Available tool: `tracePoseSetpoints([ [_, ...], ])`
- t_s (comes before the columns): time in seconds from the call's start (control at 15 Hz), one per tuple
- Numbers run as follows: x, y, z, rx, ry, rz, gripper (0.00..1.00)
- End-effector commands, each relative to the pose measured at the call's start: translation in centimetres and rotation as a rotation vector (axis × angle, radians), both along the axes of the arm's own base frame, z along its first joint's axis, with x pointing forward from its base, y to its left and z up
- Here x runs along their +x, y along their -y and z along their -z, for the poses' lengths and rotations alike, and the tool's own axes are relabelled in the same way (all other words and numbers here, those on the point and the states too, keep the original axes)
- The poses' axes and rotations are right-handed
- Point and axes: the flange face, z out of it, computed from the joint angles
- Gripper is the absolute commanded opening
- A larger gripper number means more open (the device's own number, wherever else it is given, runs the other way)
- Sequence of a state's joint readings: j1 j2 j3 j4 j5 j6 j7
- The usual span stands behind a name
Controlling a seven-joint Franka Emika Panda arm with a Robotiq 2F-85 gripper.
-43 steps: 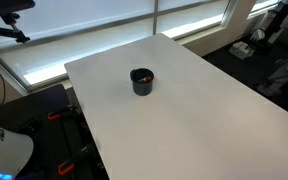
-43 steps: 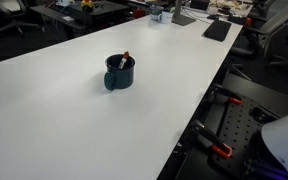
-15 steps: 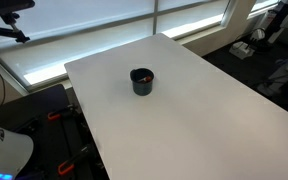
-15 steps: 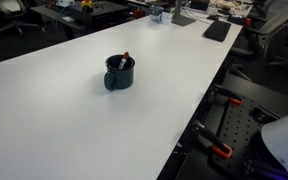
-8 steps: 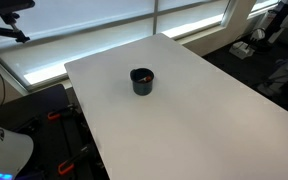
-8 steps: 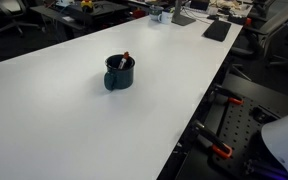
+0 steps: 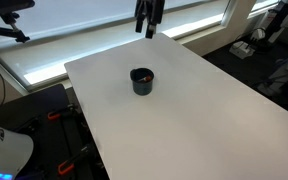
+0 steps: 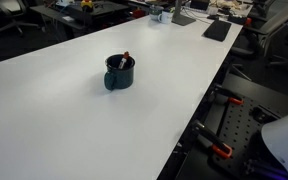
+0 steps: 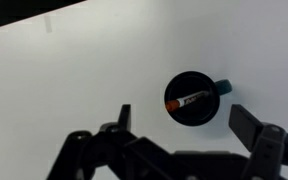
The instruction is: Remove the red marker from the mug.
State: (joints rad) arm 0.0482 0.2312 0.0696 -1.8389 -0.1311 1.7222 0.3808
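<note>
The dark green mug (image 7: 142,82) stands on the white table (image 7: 204,120) and also shows in an exterior view (image 8: 119,74). The red marker (image 8: 125,60) leans inside it, its tip above the rim. In the wrist view the mug (image 9: 193,98) is seen from above with the red marker (image 9: 186,99) lying across its inside. My gripper (image 7: 147,24) has come in at the top of an exterior view, high above the table behind the mug. In the wrist view the gripper (image 9: 184,122) is open and empty, its fingers either side below the mug.
The white table runs long, with its edges close on both sides. Windows (image 7: 84,25) stand behind it. Office desks with items (image 8: 184,12) lie beyond the far end. Black equipment with orange clamps (image 8: 224,130) sits beside the table.
My gripper has come into view at the top of an exterior view; before it was out of frame. The mug and marker have not moved.
</note>
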Motion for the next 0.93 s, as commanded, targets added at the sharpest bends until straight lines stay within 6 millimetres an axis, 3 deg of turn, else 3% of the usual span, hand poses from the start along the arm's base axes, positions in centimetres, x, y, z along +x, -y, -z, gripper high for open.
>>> tracePoseSetpoints([
  [0.0, 1.3, 0.7, 3.7, 0.000, -0.088, 0.046, 1.00],
  [0.2, 1.4, 0.9, 6.5, 0.036, -0.141, -0.081, 1.00],
  [0.4, 1.5, 0.7, 7.8, 0.042, -0.131, -0.140, 1.00],
  [0.87, 3.3, -0.4, 8.9, 0.028, 0.215, -0.025, 1.00],
])
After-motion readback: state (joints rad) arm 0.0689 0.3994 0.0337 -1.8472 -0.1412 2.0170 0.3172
